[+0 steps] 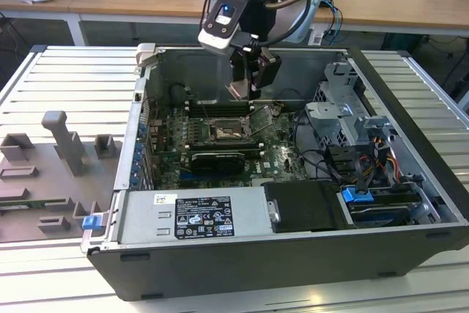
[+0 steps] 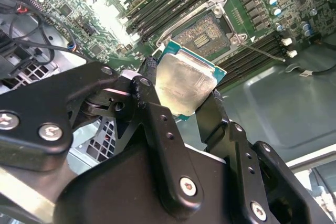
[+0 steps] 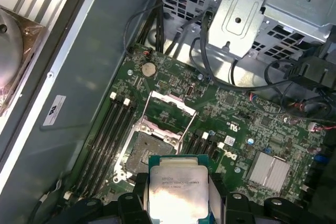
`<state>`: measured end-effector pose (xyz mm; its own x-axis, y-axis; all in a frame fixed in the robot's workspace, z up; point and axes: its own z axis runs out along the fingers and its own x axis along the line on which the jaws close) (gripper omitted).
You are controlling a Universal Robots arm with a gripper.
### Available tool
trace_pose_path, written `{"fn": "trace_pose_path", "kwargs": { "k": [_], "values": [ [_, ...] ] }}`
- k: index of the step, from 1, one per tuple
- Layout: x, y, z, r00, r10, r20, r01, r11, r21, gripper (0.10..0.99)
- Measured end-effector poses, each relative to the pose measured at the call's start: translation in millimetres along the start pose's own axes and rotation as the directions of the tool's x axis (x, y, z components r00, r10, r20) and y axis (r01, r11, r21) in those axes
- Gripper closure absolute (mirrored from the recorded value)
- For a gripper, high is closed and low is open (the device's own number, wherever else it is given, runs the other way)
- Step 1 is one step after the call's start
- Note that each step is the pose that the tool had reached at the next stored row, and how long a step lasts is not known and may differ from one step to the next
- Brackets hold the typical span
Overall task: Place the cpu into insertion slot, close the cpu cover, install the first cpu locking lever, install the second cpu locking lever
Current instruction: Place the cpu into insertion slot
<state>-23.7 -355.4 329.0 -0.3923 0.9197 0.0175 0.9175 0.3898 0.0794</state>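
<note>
Gripper (image 2: 181,90) is clamped on the chip (image 2: 185,80) by two opposite edges, hanging in the air. The socket (image 3: 149,148) lies open below the fingers, not quite under the chip, with its cover (image 3: 173,102) swung up beyond. Care needed, I'd say: chip level, corners squared to the socket, straight down, no sliding across pins.

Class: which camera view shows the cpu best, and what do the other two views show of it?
The first wrist view: the cpu faces the camera squarely, its silver top plain. The second wrist view shows it tilted, one edge hidden. The exterior view shows a small pale piece in the gripper.
</note>
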Motion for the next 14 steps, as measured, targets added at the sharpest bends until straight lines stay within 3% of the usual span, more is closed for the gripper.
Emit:
{"fn": "trace_pose_path", "kwargs": {
  "k": [2,6,12,14],
  "values": [
    [0.0,-0.2,2.4,0.9998,0.018,0.0016,-0.018,0.9998,0.0,0.545],
    [-0.3,-1.2,15.7,0.9954,0.095,0.0079,-0.095,0.9955,-0.002,0.545],
    [-0.3,-3.0,30.6,0.9951,0.099,0.008,-0.099,0.9951,-0.001,0.545],
    [-0.3,-3.1,32.0,0.9949,0.101,0.0072,-0.101,0.9949,-0.002,0.545]
  ]
}}
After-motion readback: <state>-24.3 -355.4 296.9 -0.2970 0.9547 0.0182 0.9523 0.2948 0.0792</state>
